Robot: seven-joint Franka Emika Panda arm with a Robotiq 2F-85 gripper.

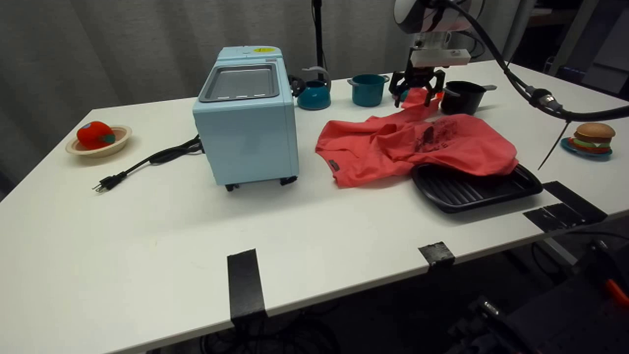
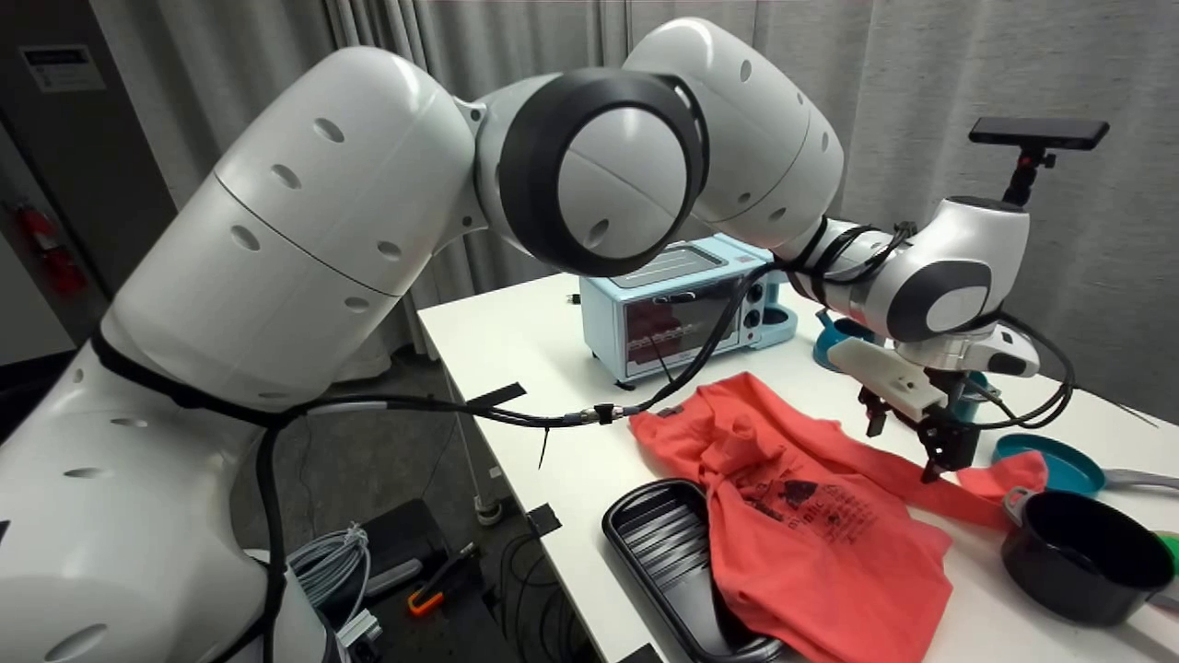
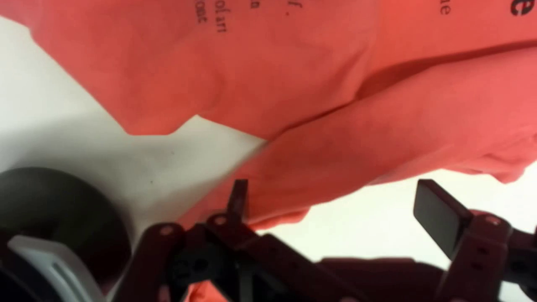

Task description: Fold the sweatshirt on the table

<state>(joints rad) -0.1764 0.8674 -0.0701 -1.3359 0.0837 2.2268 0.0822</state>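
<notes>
Tool (image 3: 333,201), fingers (image 3: 438,218) spread wide, one over sweatshirt (image 3: 335,138), contact unclear

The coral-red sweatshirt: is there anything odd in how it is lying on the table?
Yes: the sweatshirt is rumpled and partly draped over the black grill pan, and one sleeve end seems to rest on the teal frying pan. That looks odd, since folding usually starts from a flat, unobstructed layout.
</notes>
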